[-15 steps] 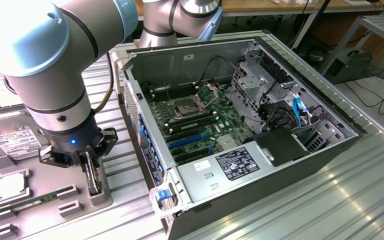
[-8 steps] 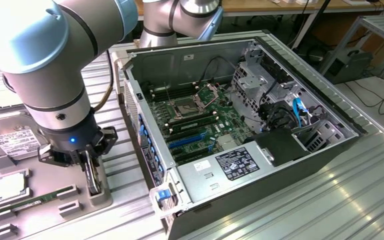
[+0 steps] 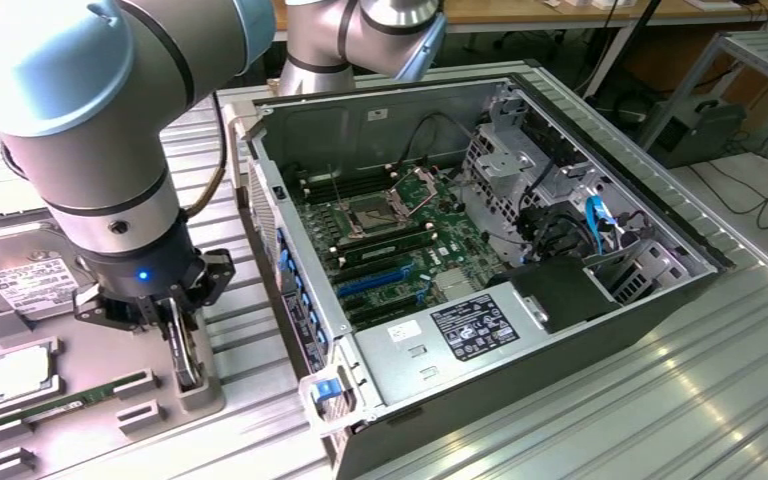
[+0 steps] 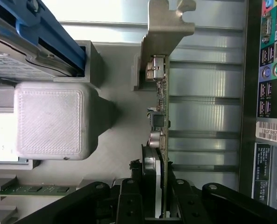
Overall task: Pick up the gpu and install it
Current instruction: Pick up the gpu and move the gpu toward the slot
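The fingers [image 4: 129, 200] are clamped on the gpu [image 4: 160, 93]. It stands on its thin edge in the gray tray [image 3: 211, 395], beside the open computer [image 3: 357, 130].

One gpu [image 4: 160, 95], one hard drive [image 3: 31, 282], one memory stick [image 3: 71, 402].

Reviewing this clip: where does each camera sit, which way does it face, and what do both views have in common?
Exterior view: off the arm, high, facing down onto the open computer case and the grey parts holder; the arm and end effector show.
Wrist view: on the wrist, facing along the end effector's fingers to the gpu clamped between them.
Shared: gpu, end effector, computer case.
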